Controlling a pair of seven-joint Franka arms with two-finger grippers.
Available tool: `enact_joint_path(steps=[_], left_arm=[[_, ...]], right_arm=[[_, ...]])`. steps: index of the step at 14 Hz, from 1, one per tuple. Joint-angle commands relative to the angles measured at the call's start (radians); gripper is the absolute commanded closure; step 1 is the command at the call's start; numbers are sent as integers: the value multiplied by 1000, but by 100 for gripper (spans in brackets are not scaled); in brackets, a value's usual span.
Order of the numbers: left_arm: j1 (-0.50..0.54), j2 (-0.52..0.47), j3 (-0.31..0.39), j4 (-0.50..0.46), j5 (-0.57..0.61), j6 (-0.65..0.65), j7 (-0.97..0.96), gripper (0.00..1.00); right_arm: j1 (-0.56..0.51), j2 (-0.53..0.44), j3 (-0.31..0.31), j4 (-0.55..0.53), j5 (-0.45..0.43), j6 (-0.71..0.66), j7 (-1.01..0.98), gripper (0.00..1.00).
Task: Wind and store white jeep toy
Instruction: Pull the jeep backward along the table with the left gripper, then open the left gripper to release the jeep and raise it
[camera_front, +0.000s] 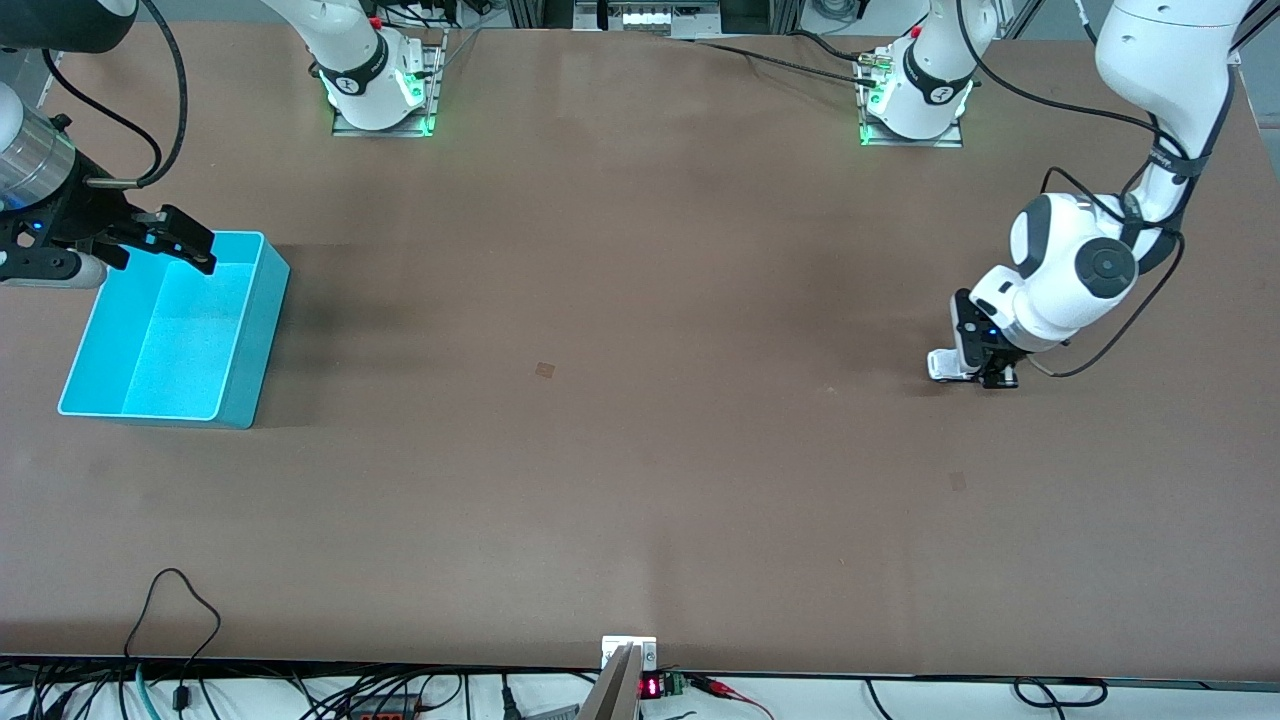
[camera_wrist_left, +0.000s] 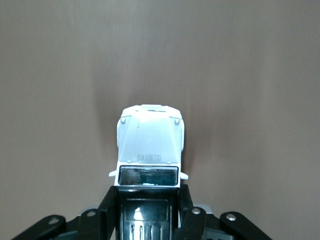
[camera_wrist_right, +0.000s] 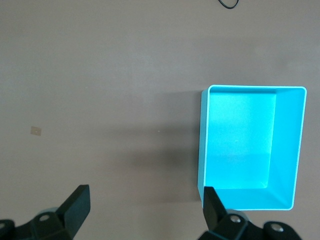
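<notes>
The white jeep toy (camera_front: 944, 364) sits low at the table surface toward the left arm's end. In the left wrist view its white hood (camera_wrist_left: 150, 140) sticks out past the fingers, and its black roof lies between them. My left gripper (camera_front: 985, 372) (camera_wrist_left: 148, 210) is shut on the jeep's sides. The turquoise bin (camera_front: 262, 330) stands empty toward the right arm's end. My right gripper (camera_front: 185, 243) (camera_wrist_right: 145, 202) is open and empty, over the bin's edge that is farther from the front camera. The bin's rim (camera_wrist_right: 255, 88) shows in the right wrist view.
A small tan mark (camera_front: 545, 370) lies on the brown table near its middle, and another (camera_front: 957, 481) lies nearer the front camera than the jeep. Cables and a small box with a red display (camera_front: 650, 686) sit along the table's front edge.
</notes>
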Motion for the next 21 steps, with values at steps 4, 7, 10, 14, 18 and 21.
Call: enact_joint_path(steps=[4, 7, 10, 14, 18, 21], left_arm=[[191, 128, -4, 103, 14, -32, 193, 78], [259, 143, -3, 121, 14, -33, 250, 79], [291, 151, 3, 140, 14, -36, 299, 79], [309, 169, 5, 160, 14, -38, 313, 79], [309, 169, 3, 172, 15, -39, 327, 79], [308, 169, 3, 187, 15, -64, 329, 76]], right_arm=[[-14, 1, 3, 5, 16, -7, -29, 0], [-14, 1, 3, 5, 16, -7, -31, 0], [-16, 1, 2, 5, 16, -5, -40, 0], [-23, 2, 3, 5, 16, -4, -43, 0], [-23, 2, 3, 5, 16, -4, -43, 0], [-23, 2, 2, 5, 16, -4, -43, 0]])
